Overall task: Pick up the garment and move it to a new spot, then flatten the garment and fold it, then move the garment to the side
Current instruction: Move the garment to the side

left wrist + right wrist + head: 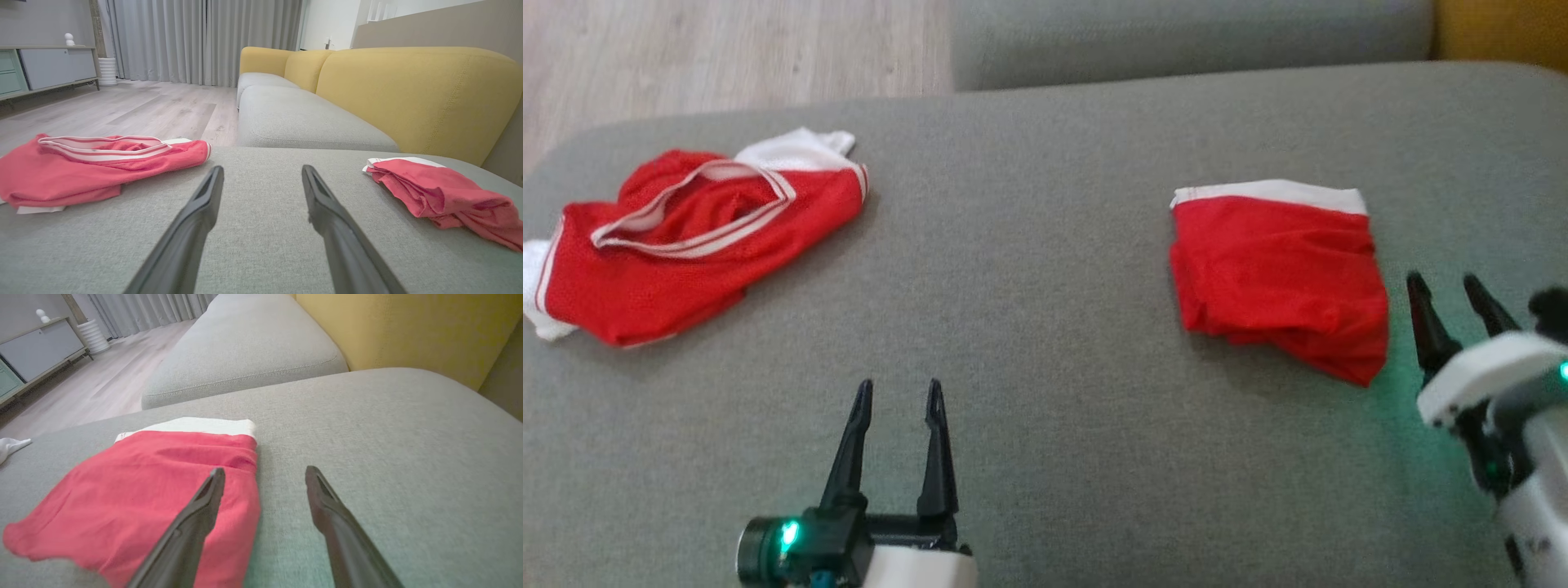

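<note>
A folded red garment with a white band [1278,273] lies on the right of the grey sofa seat [1029,269]; it also shows as a folded red bundle [441,196] and a red rectangle [143,490]. A second, crumpled red and white garment [686,237] lies at the far left, seen too as a loose heap [98,167]. My left gripper [898,392] is open above bare cushion, between the two garments, holding nothing. My right gripper [1445,290] is open just right of the folded garment; its left finger [196,522] overlaps the garment's edge.
A yellow backrest [408,94] rises behind the seat, with another grey cushion [1176,33] beyond. Wooden floor [727,49] lies past the far left edge. A grey cabinet [49,67] and curtains [196,36] stand across the room.
</note>
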Robot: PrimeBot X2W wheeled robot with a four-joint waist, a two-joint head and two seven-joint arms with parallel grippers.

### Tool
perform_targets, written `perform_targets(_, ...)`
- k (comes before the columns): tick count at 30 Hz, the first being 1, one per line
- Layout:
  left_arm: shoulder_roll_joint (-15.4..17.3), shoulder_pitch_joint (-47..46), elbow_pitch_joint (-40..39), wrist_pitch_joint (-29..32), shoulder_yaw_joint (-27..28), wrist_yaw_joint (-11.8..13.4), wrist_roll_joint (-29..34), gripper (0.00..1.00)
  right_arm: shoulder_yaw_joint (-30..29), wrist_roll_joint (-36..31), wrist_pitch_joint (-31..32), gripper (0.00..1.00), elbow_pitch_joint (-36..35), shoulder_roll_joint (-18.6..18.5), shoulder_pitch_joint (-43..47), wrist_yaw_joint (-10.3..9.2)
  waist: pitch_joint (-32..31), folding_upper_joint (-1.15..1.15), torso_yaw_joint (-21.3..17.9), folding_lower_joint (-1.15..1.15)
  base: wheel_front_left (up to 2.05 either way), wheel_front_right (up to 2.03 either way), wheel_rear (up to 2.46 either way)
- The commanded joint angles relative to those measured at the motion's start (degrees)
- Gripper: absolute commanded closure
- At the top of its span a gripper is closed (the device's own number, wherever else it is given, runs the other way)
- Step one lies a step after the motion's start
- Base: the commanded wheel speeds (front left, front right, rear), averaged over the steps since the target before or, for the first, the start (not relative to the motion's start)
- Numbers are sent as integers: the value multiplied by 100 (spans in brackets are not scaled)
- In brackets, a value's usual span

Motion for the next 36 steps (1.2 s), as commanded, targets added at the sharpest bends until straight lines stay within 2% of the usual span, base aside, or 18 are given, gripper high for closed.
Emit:
perform_targets(1,-26,-275,-222,-30,104,26,-2,0,225,157,92,0,8,-183,-315,37,208,0,64,-1,0,0,0)
perform_targets(8,-26,-531,-154,-30,-128,24,42,0,763,740,459,0,771,-252,-803,37,525,0,166,-1,0,0,0)
perform_targets(9,-26,-558,-142,-30,-149,12,47,0,849,853,500,7,822,-224,-823,37,556,0,169,-1,0,0,0)
perform_targets(10,-26,-578,-132,-30,-166,1,41,0,953,1000,562,27,835,-179,-827,37,583,0,166,-1,0,0,0)
perform_targets(11,-26,-596,-129,-30,-176,-4,39,0,1047,1196,617,77,804,-133,-825,37,609,0,156,-1,0,0,0)
perform_targets(12,-26,-615,-131,-30,-186,-10,40,0,1122,1373,650,100,777,-122,-826,37,639,0,138,-1,0,0,0)
perform_targets(16,-26,-716,-228,-30,-215,16,72,0,1482,1594,554,100,692,-412,-918,37,793,0,0,-1,0,0,0)
perform_targets(21,-26,-902,-463,-30,-260,-10,239,0,1717,1391,266,100,716,-1090,-1354,37,1160,0,-338,-1,0,0,0)
perform_targets(28,-26,-1373,-536,-30,-373,-136,437,0,1880,1368,295,100,853,-2026,-2053,37,1879,0,-744,-1,0,0,0)
perform_targets(36,-26,-1862,-446,-30,-448,-186,592,0,1757,1616,105,100,1552,-2524,-2567,37,2341,0,-922,-1,0,0,0)
